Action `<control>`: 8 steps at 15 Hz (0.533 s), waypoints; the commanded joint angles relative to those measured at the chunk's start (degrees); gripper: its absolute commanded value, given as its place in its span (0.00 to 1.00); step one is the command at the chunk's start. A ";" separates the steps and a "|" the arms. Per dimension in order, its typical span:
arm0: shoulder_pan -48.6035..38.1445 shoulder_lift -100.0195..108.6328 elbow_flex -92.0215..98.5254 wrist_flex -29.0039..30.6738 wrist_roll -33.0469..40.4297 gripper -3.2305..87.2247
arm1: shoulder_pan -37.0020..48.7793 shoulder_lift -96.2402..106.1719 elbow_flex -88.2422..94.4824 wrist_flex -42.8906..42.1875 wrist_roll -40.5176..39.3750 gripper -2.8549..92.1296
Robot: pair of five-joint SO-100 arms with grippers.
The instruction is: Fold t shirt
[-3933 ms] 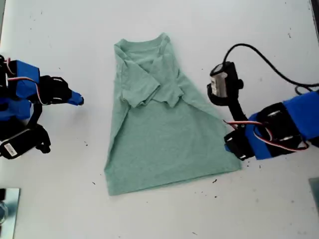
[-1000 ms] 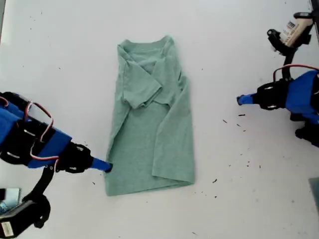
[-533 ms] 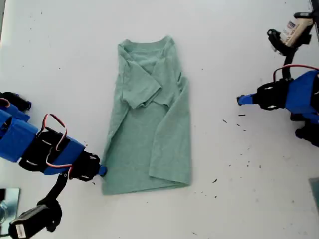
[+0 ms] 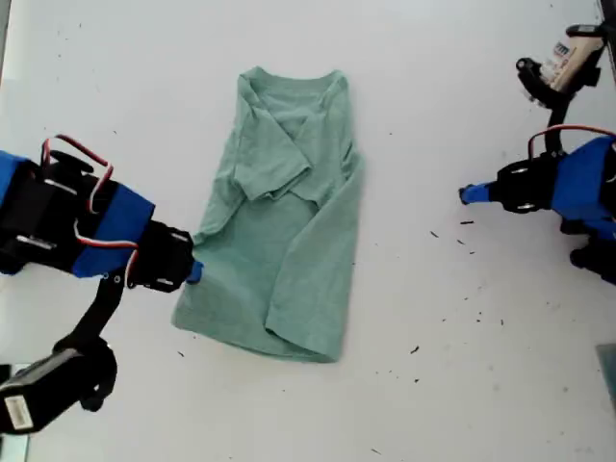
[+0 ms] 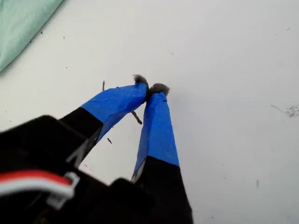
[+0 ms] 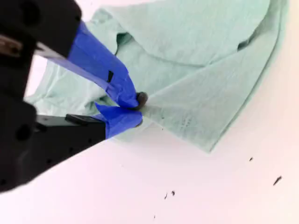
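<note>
The pale green t shirt (image 4: 289, 212) lies on the white table (image 4: 452, 385), collar away from the camera, one side and a sleeve folded over its middle. My second gripper (image 4: 195, 272) is at the shirt's lower edge on the exterior view's left and is shut on the t shirt. In the second wrist view its blue fingertips (image 6: 132, 100) pinch the folded hem of the t shirt (image 6: 201, 70). My first gripper (image 4: 464, 193) hovers over bare table at the exterior view's right, shut and empty (image 5: 149, 86). Only a corner of the t shirt (image 5: 21, 21) shows in the first wrist view.
Dark specks dot the table (image 4: 472, 245) near the first arm. The first arm's blue body (image 4: 577, 188) and its wrist camera (image 4: 563, 58) fill the exterior view's right edge. The second arm's wrist camera (image 4: 43, 395) hangs at the exterior view's lower left.
My second gripper closed on the shirt's lower corner and dragged it up in the exterior view. The hem now lies skewed and the collar has shifted right. The first arm moved up and away from the shirt.
</note>
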 commanded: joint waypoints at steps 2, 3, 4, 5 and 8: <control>3.60 -16.17 -26.63 0.35 5.01 0.03 | 0.26 0.97 2.99 0.35 0.53 0.06; 4.83 -23.82 -38.94 0.26 7.29 0.03 | 0.26 0.97 2.99 0.44 0.62 0.06; 5.10 -27.51 -42.89 -3.87 9.58 0.03 | 0.26 0.97 2.99 0.44 0.70 0.06; 4.22 -29.36 -42.54 -7.73 11.34 0.03 | 0.26 0.97 2.99 0.53 0.79 0.06; -0.79 -38.76 -43.07 -24.43 21.88 0.29 | 0.09 0.97 2.99 0.53 1.14 0.06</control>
